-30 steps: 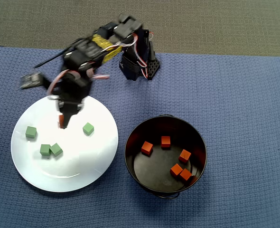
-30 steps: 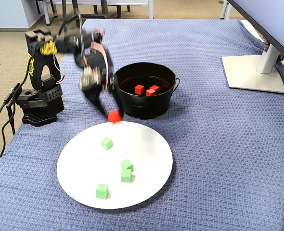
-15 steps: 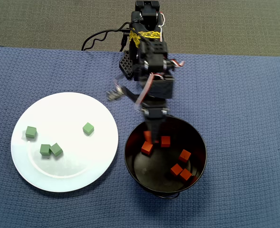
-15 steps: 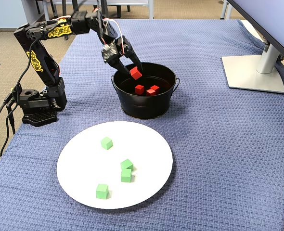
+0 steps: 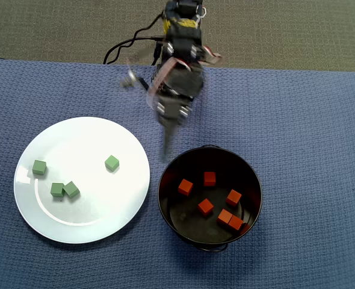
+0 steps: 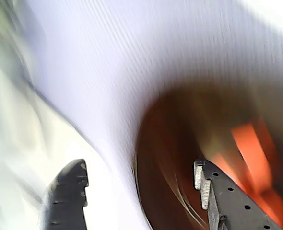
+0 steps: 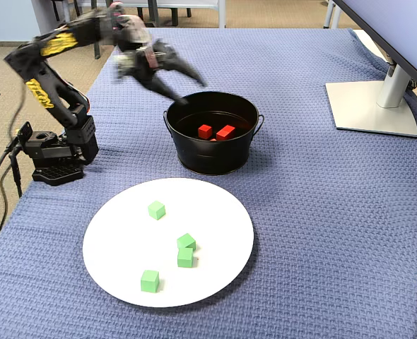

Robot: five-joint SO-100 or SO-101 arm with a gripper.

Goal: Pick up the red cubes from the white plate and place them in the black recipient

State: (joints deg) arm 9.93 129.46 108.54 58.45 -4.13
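Several red cubes lie inside the black recipient, two of which show in the fixed view over its rim. The white plate holds only green cubes; no red cube shows on it. My gripper hangs blurred in the air just above the pot's near-left rim, open and empty. In the wrist view the gripper has nothing between its fingers. Behind them are smears of the pot and red cubes.
The arm's base stands at the cloth's left edge with cables trailing off it. A monitor stand sits at the far right. Green cubes are scattered over the plate, which lies in front of the pot.
The gripper carried a red cube from the plate to over the pot and let it go. One more cube now lies in the pot. The open gripper has pulled back up.
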